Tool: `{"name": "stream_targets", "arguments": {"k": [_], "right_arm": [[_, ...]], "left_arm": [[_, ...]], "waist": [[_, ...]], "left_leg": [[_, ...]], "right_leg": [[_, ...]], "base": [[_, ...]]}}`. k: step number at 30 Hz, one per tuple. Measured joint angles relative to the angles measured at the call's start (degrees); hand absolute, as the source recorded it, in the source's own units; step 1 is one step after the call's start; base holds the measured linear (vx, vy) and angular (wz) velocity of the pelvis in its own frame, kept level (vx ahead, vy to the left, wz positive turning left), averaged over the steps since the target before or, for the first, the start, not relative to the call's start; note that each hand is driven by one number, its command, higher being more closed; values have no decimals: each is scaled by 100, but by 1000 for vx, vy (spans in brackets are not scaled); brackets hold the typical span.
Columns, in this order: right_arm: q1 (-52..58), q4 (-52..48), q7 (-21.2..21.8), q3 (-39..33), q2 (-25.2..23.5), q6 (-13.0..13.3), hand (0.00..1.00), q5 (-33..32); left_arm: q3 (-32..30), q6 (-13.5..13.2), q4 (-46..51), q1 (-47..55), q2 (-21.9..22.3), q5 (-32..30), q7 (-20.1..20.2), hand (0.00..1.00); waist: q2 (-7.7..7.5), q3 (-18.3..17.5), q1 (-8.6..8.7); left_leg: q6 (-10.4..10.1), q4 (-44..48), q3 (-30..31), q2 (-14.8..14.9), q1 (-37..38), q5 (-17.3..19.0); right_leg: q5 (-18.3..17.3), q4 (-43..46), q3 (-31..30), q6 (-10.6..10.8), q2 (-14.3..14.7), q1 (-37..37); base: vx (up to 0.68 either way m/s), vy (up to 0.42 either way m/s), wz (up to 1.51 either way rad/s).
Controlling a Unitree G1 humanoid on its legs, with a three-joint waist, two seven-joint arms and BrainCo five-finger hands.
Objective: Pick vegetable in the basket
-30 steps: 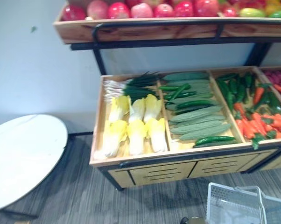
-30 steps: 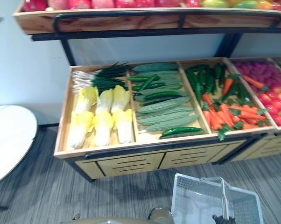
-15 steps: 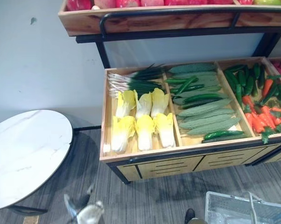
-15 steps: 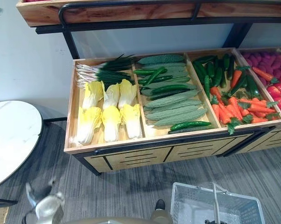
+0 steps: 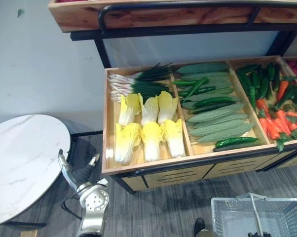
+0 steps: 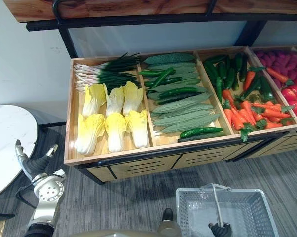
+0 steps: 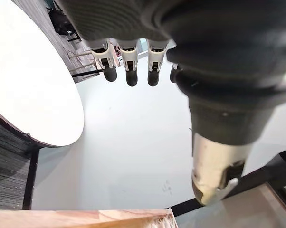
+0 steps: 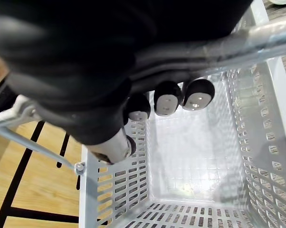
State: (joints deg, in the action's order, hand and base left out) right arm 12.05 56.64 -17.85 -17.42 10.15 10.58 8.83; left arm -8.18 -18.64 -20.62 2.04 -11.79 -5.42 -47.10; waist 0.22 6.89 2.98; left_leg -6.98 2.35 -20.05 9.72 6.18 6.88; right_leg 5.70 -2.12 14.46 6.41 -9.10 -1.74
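- Round white table (image 5: 20,168): stands on the floor on the outer side of the left hand, its rim just beside the fingers.
- Left hand (image 5: 81,174): raised low in front of the wooden crate, between the table and the crate's near left corner. In its wrist view the fingers (image 7: 128,71) run out straight in a row with the thumb apart. It is open wide and has hold of nothing.
- Wooden crate (image 5: 108,148): ahead of the left hand and to its inner side, not touched by it. It is divided into side-by-side compartments under an upper wooden shelf (image 5: 163,16).
- Compartment nearest the left hand: spring onions (image 5: 138,84) lie across the far end. Yellow cabbages (image 5: 151,128) lie in two rows in front of them.
- Next compartment: pale green ridged gourds (image 5: 217,123) are stacked crosswise, with long dark green vegetables (image 5: 236,141) among them and along the near edge.
- Third compartment, ahead of the right hand: dark green vegetables at the far end and carrots (image 5: 272,126) nearer.
- All vegetables seen lie in the crate, well apart from both hands.
- Basket (image 6: 185,217): pale perforated plastic, hanging below the right hand in front of the crate. Its wire handle (image 6: 216,202) is swung up.
- Right hand (image 8: 100,85): directly over the basket. Its fingers (image 8: 167,97) are curled tight round the handle and carry the basket.
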Motion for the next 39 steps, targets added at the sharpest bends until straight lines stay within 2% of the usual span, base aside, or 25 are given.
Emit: {"name": "stream_targets", "arguments": {"k": [7, 10, 15, 21, 29, 33, 37, 39], "right_arm": [[41, 0, 5, -1, 7, -2, 100, 12], [25, 0, 7, 7, 12, 0, 100, 16], [31, -8, 7, 47, 16, 3, 100, 19], [32, -26, 12, 60, 17, 3, 100, 23], [45, -25, 10, 62, 19, 21, 100, 30], [49, -26, -37, 208, 59, 22, 100, 28], [46, -26, -40, 221, 61, 24, 100, 26], [47, -26, -40, 226, 61, 23, 100, 24]], "left_arm": [[247, 14, -52, -251, -81, 0, 29, 0], [509, 60, -84, -307, -202, 9, 248, 0], [919, 355, -301, -651, -234, 10, 480, 0], [1200, 769, -734, -830, -238, 11, 520, 0], [1244, 1042, -1267, -867, -237, 24, 441, 0], [1234, 1170, -1414, -900, -237, 25, 270, 0], [1231, 1190, -1417, -917, -237, 20, 240, 0], [1232, 1282, -1491, -979, -235, 12, 241, 0]], "waist": [[-20, 8, 39], [-24, 7, 147], [-24, 7, 157], [-21, 5, 171], [-21, 4, 182], [-25, 5, 183], [-27, 3, 183], [-27, 3, 188]], "left_leg": [[0, 197, -233, -18, 8, 149], [-1, 200, -265, -16, 24, 150], [-22, 198, -363, -6, 100, 168], [-42, 196, -469, 12, 192, 190], [-42, 306, -542, 30, 201, 271], [-37, 340, -568, 21, 192, 300], [-38, 353, -568, 25, 170, 300], [-39, 355, -569, 28, 163, 301]], "right_leg": [[163, -187, -233, 11, 4, -1], [173, -194, -254, 23, 9, -2], [201, -207, -383, 15, 39, -1], [215, -234, -484, 17, 82, -1], [224, -234, -551, 30, 89, -1], [231, -239, -575, 41, 76, -2], [241, -293, -572, 55, 80, -7], [241, -294, -572, 55, 84, -12]], "base": [[-43, -1, -21], [-18, -11, -4], [-12, -14, -10], [-16, -20, -10], [-24, -20, -5], [-36, -16, -4], [-10, -16, 0], [0, 0, 0]]}}
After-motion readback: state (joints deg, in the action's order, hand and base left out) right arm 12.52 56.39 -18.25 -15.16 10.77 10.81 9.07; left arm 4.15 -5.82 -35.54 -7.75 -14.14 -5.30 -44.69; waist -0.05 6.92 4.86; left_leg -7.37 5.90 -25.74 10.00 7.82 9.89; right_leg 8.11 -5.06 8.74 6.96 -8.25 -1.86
